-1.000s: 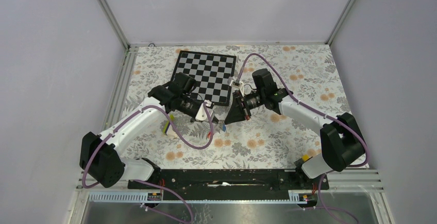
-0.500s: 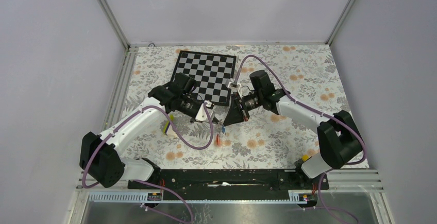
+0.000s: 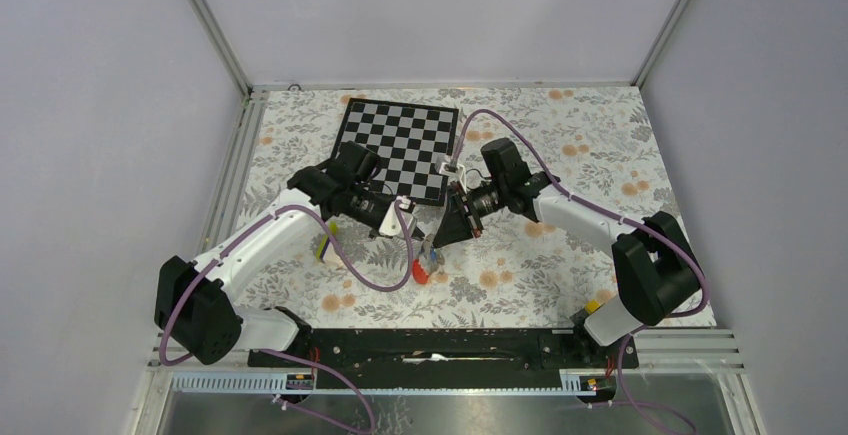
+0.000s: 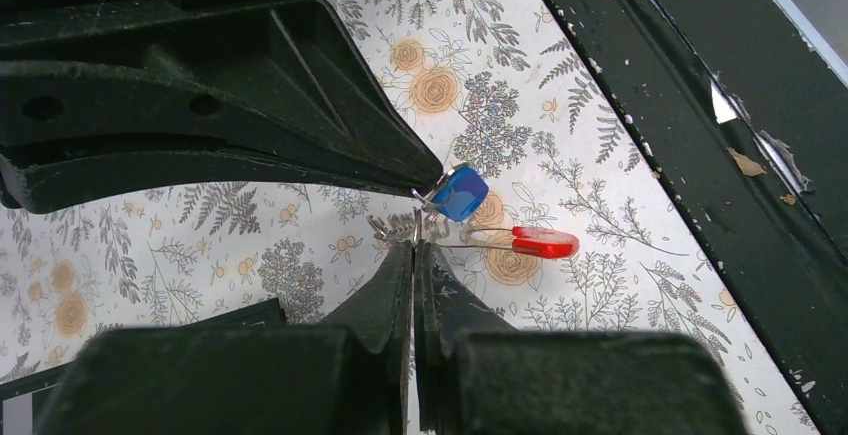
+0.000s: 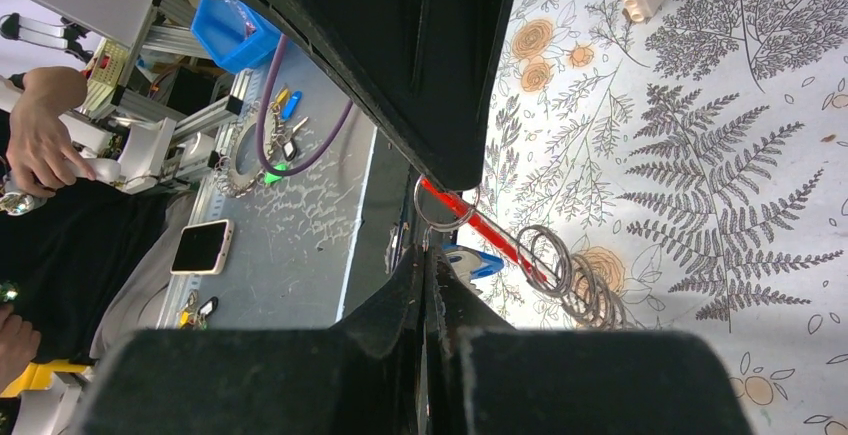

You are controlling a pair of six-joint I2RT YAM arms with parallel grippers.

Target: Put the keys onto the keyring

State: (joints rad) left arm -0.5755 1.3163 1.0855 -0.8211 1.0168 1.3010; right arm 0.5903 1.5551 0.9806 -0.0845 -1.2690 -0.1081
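Your left claw point(image 4: 414, 248) is pressed together, low centre of the left wrist frame. It looks to be nipping a thin metal ring of the keyring point(image 4: 543, 243), whose red part trails off to its right. Your right claw point(image 5: 425, 252) is clamped too, seemingly on the tiny dark metal key with blue rectangular plastic tag point(image 4: 461, 193), frame centre, above the floral-print bench point(image 4: 250, 255). Both look light, small and slippery, and the hanging rings will swing. Grip the tag's flat faces and the keyring by its thin ring.
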